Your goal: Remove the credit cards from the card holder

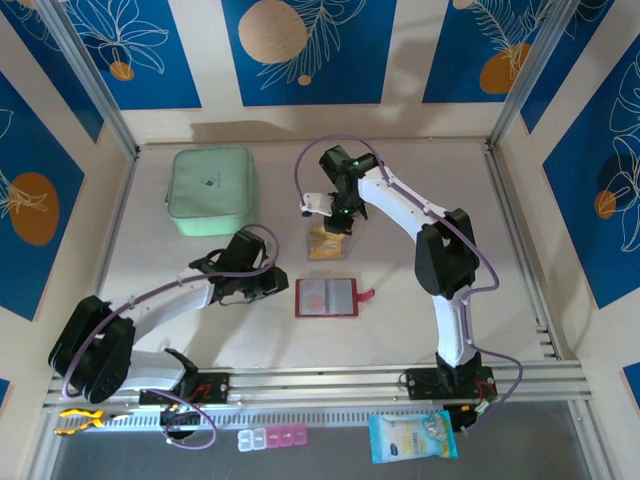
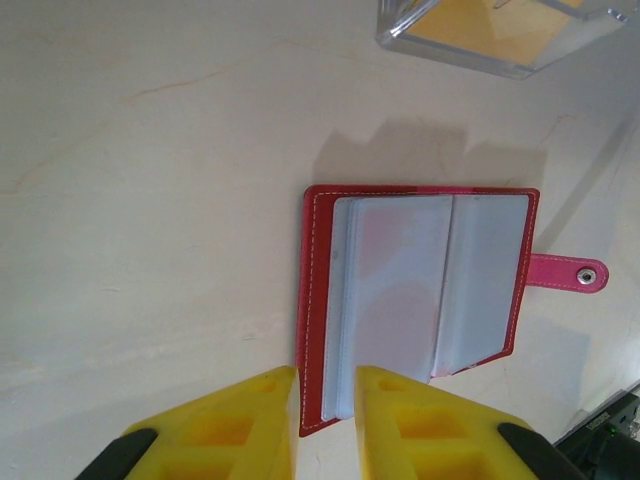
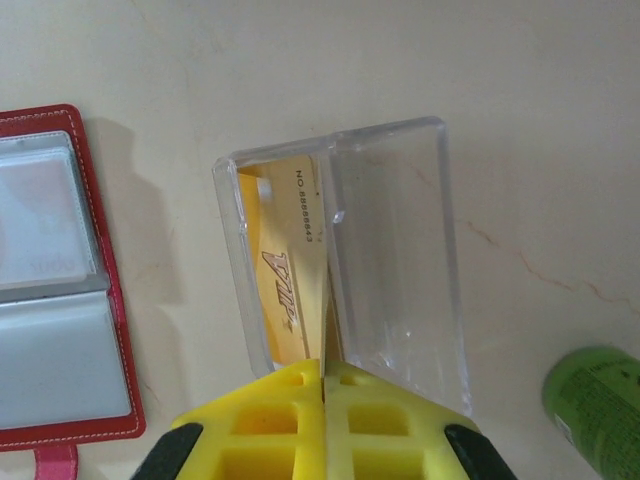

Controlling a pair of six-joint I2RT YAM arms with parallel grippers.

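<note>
L gripper: jaws narrowly apart, not clamped on anything. The card holder lies open and flat on the table, clear pockets up. Its near red edge shows in the gap btw the jaws, and the rest extends ahead of the tips. The strap tab is ahead and to the right of the jaws. Pad contact w/ the holder: none.

R gripper: jaws together, clamped on the near edge of one credit card. The card is beige-orange w/ "VIP" lettering. It runs ahead from the tips and sits inside a clear plastic box. The box is directly ahead of the jaws and apart from the holder, which lies to their left. A green round obj sits to the right of the jaws.

Top view: mint-green pouch lies well beyond the L jaws.
</note>
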